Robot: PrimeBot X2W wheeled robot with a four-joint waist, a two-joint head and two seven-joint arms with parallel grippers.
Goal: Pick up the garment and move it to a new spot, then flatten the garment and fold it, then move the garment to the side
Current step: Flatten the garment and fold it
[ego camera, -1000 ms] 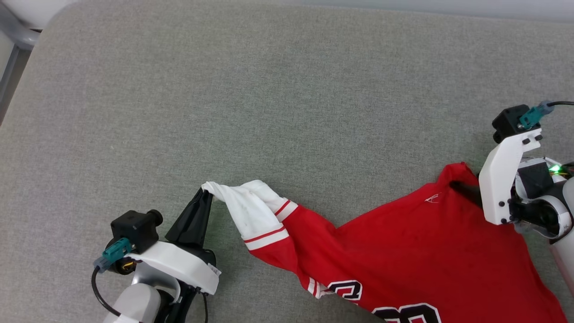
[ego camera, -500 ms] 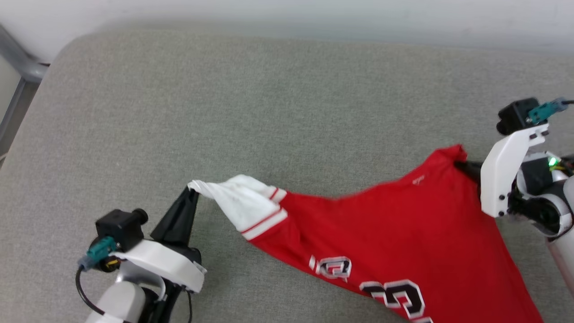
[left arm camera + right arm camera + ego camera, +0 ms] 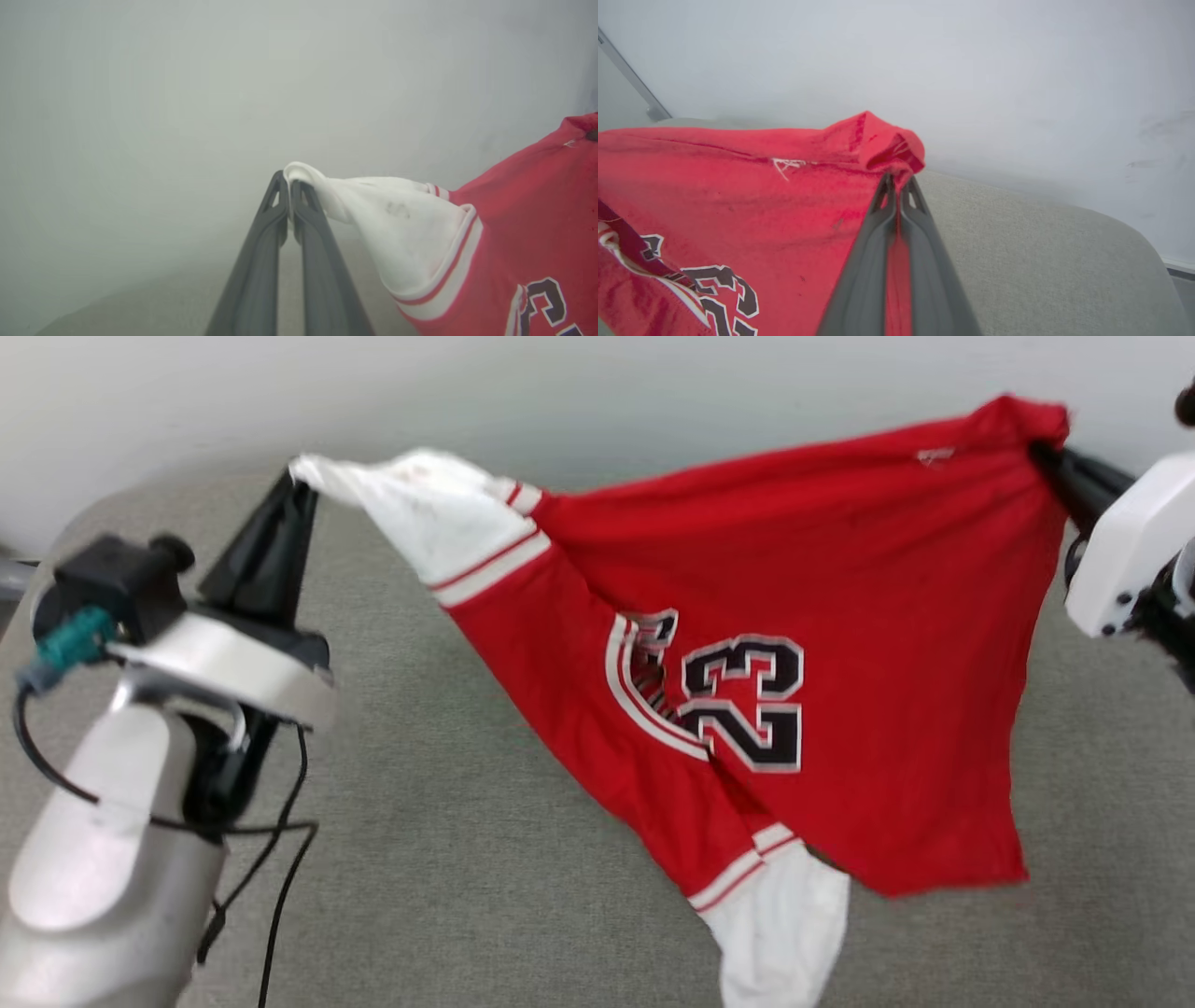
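Note:
The garment [image 3: 840, 616], a red jersey with a black "23" print and white striped sleeve ends, hangs stretched in the air between both arms above the grey cushion [image 3: 467, 859]. My left gripper [image 3: 297, 485] is shut on the tip of one white sleeve [image 3: 387, 219], its two dark fingers [image 3: 261, 261] pressed together in the left wrist view. At the upper right, my right gripper [image 3: 1044, 450] is shut on a bunched red edge of the garment [image 3: 882, 144]. The other white sleeve [image 3: 784, 933] dangles at the bottom.
A pale wall [image 3: 597, 392] rises behind the cushion's far edge. A grey metal frame bar [image 3: 630, 79] stands at the cushion's left end. A black cable [image 3: 280, 859] hangs along my left forearm.
Both grippers have risen, lifting the garment off the cushion until it hangs spread between them. The right gripper closed on the red edge. The head camera has tilted up toward the wall.

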